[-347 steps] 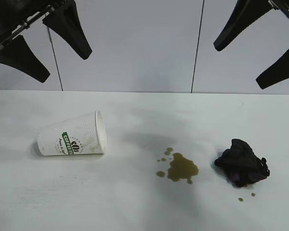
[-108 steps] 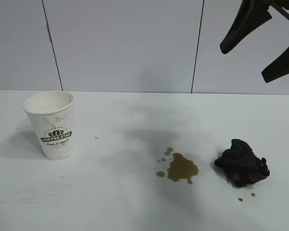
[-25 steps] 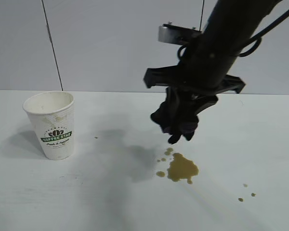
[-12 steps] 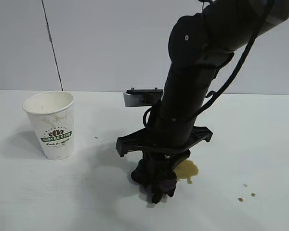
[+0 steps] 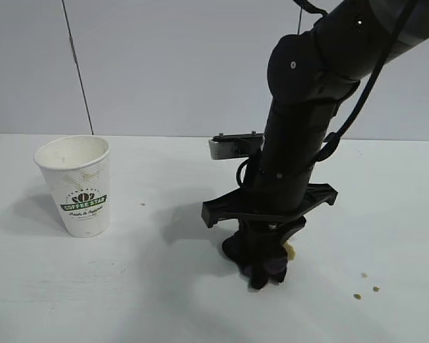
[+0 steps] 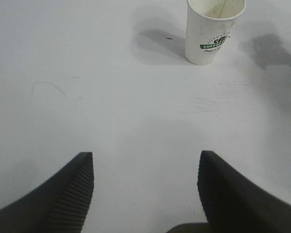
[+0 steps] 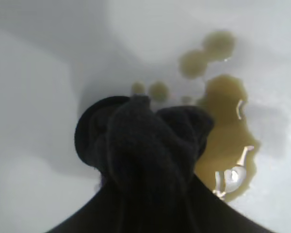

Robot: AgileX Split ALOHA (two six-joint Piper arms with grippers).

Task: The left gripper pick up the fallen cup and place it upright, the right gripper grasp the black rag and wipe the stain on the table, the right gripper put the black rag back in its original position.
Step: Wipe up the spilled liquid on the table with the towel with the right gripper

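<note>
On the worktop (image 5: pixel 129 300), my right gripper (image 5: pixel 261 275), clamped on the black rag (image 5: pixel 257 261), had dragged rightward onto the stain (image 7: pixel 228 141), wiping underway; cup (image 5: pixel 79 184) upright at far left.

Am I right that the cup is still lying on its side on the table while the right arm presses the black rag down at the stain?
Not quite: the cup stands upright on the table, as the exterior view shows. The rest holds: the right gripper presses the black rag down at the stain.
</note>
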